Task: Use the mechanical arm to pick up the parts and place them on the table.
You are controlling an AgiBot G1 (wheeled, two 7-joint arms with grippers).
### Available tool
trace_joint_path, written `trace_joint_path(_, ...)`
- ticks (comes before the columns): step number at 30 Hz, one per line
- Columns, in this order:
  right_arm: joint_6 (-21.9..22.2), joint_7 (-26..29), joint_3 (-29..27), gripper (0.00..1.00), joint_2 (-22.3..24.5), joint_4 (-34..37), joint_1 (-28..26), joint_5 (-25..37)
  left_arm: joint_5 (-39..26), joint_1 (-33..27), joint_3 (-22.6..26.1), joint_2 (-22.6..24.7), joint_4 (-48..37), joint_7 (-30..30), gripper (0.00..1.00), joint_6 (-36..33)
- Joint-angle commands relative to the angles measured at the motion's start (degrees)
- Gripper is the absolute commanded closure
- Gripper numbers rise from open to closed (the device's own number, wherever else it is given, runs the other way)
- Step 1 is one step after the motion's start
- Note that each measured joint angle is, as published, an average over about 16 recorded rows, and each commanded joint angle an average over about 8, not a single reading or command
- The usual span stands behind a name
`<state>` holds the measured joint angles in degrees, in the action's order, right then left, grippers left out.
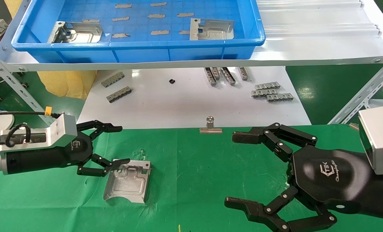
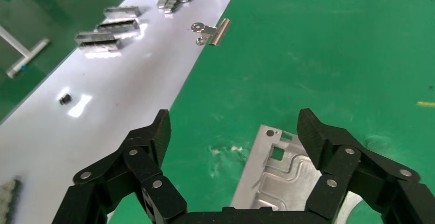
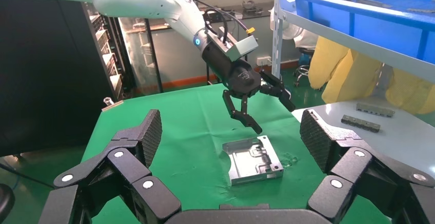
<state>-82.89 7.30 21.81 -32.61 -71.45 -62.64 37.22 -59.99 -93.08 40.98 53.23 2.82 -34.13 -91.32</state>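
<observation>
One shiny silver part [image 1: 128, 182] lies flat on the green-cloth table [image 1: 191, 180], left of centre. My left gripper [image 1: 122, 145] is open and empty. It hovers just above the part's left edge, with its nearer finger over the part's corner. The left wrist view shows the part [image 2: 287, 178] below the open left gripper [image 2: 235, 131]. Two more parts lie in the blue bin, one at its left [image 1: 77, 32] and one at its right [image 1: 212, 29]. My right gripper [image 1: 231, 170] is open and empty over the table's right side. Its wrist view [image 3: 231, 131] looks at the part [image 3: 251, 160] and the left gripper [image 3: 272, 117].
The blue bin [image 1: 178, 51] sits on a raised white shelf at the back. Below it a white board [image 1: 185, 106] carries grey slotted bars [image 1: 270, 91] and a small black piece [image 1: 171, 81]. A silver binder clip [image 1: 210, 127] holds the cloth's far edge. A metal frame strut [image 1: 362, 96] stands at the right.
</observation>
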Motion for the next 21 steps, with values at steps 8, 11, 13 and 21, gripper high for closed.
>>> trace_joint_path(8, 0.0, 0.0, 0.0, 0.00, 0.0, 0.0, 0.0, 0.0, 2.0, 3.6, -2.9, -2.1, 8.4, 5.2, 0.00, 0.7)
trace_joint_path(11, 0.0, 0.0, 0.0, 0.00, 0.0, 0.0, 0.0, 0.0, 3.0, 5.3, -4.2, -3.1, 12.1, 7.5, 0.00, 1.0)
trace_joint_path(13, 0.0, 0.0, 0.0, 0.00, 0.0, 0.0, 0.0, 0.0, 3.6, 6.4, -5.0, -3.7, 14.5, 9.1, 0.00, 1.2)
trace_joint_path(21, 0.0, 0.0, 0.0, 0.00, 0.0, 0.0, 0.0, 0.0, 6.1, 10.7, -8.5, -6.2, 24.3, 15.3, 0.00, 1.9)
